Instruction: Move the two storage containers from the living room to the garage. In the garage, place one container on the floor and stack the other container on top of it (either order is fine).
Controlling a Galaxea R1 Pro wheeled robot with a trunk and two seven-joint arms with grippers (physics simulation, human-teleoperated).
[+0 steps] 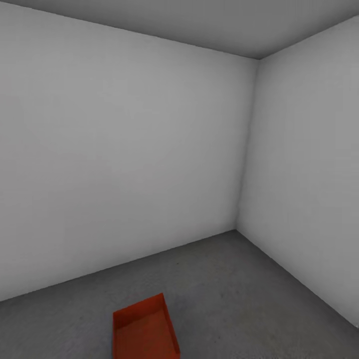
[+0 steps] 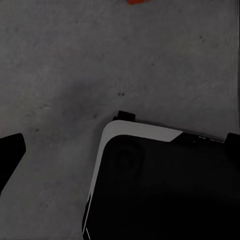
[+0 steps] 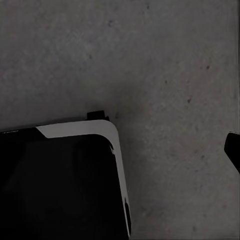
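Observation:
One orange-red storage container (image 1: 144,329) rests on the dark-grey concrete floor (image 1: 249,289) of the garage, at the bottom edge of the head view, open side up and empty. A sliver of this storage container (image 2: 135,1) also shows in the left wrist view. My left gripper (image 2: 120,145) hangs over the floor, with one dark fingertip (image 2: 10,152) at the picture's edge and nothing between the fingers. My right gripper (image 3: 120,145) does the same, its fingertip (image 3: 233,150) far out at the edge. Both stand open and hold nothing.
Two plain white walls (image 1: 124,164) meet in a corner (image 1: 247,149) ahead, to the right, under a grey ceiling. My own black and white base (image 2: 160,185) sits below both wrists (image 3: 60,180). Bare concrete stretches between the container and the walls.

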